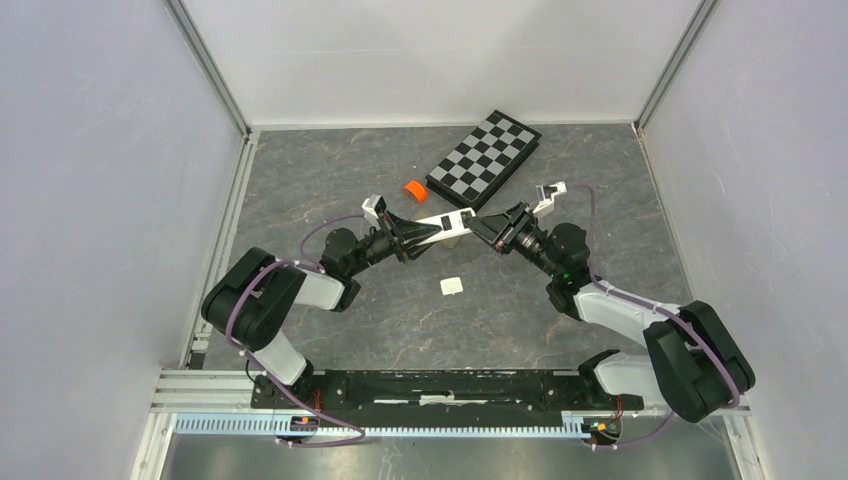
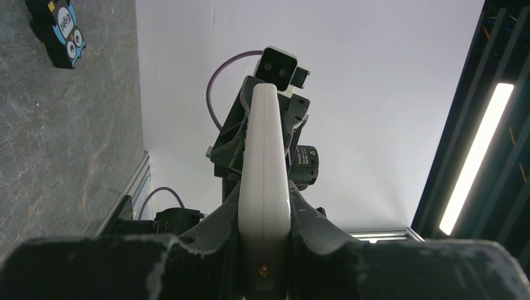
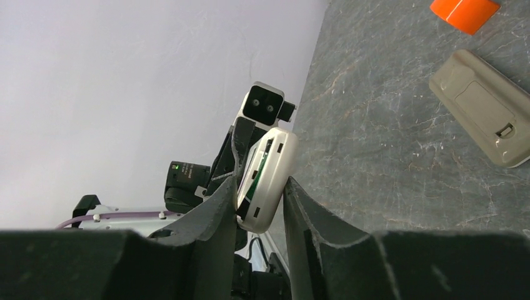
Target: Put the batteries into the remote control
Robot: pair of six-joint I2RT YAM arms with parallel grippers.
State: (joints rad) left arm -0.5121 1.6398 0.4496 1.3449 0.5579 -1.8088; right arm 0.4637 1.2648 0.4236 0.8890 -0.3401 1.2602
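The left gripper (image 1: 430, 231) clamps the remote (image 1: 447, 219) aloft, the right gripper (image 1: 480, 226) seemingly pinching its other end; green in the open bay suggests a battery (image 3: 254, 178) loaded, the cover (image 3: 484, 106) not yet on.

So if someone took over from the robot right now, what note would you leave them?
Left pincer: shut on one end of the white remote, held off the table.
Right pincer: closed around the other end, fingers seemingly touching it.
Things: small white piece, maybe the lid, lies on the table; no loose batteries visible.
Done: remote is up; its back looks open, something green inside.
Left: check batteries are in, refit the lid.
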